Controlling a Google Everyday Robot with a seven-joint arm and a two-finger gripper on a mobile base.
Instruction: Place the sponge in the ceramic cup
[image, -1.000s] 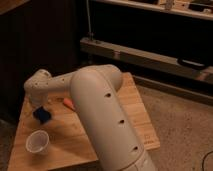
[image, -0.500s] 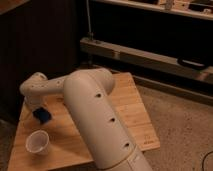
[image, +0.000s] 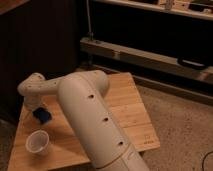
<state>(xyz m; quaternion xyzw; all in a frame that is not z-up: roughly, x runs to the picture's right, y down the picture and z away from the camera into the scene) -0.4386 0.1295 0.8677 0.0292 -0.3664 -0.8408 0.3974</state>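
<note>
The dark blue sponge (image: 43, 116) lies on the wooden table (image: 127, 107) near its left side. The white ceramic cup (image: 37, 141) stands upright a short way in front of the sponge, empty. My big white arm runs from the bottom middle up to the left and bends down at the wrist. The gripper (image: 37, 111) hangs from the wrist right over the sponge's left edge, open; my wrist hides most of it. I cannot tell whether it touches the sponge.
The arm covers the table's middle, hiding whatever lies beneath it. A dark wall panel (image: 45, 40) stands behind the table's left side. A low metal shelf (image: 150, 57) runs along the back. Speckled floor (image: 185, 125) lies to the right.
The arm has swung left over the table, and the wrist has come down closer to the sponge. An orange thing seen earlier behind the arm is now covered. Sponge and cup have not moved.
</note>
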